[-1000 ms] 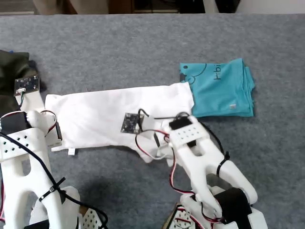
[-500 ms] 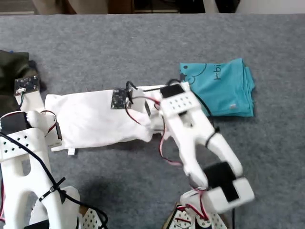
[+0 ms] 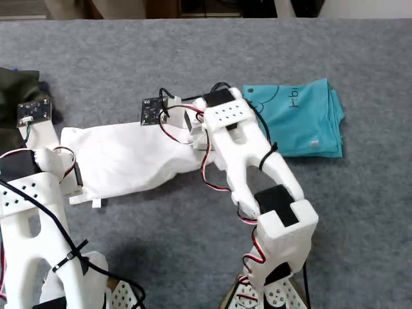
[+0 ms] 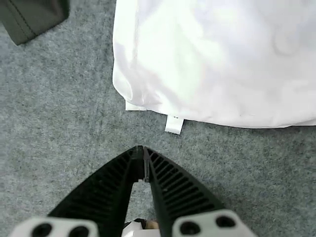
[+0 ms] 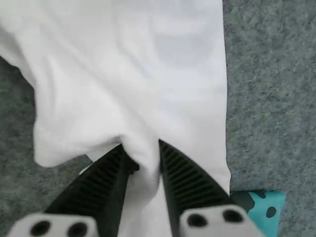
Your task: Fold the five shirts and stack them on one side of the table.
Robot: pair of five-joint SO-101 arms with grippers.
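Across table (image 3: 193, 58) centre: white shirt (image 3: 122, 161), long axis side to side. Right hand (image 5: 140, 148) pinches fabric at end nearest folded teal shirt (image 3: 296, 122). Left hand (image 4: 143, 150) pressed together, empty, just off opposite corner.

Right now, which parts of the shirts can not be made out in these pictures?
1. High view: the end of the white shirt next to the teal shirt is hidden under the right arm.
2. High view: the dark green garment is cut off by the left edge; folded or not, I cannot tell.
3. Right wrist view: the right gripper covers the cloth it pinches.
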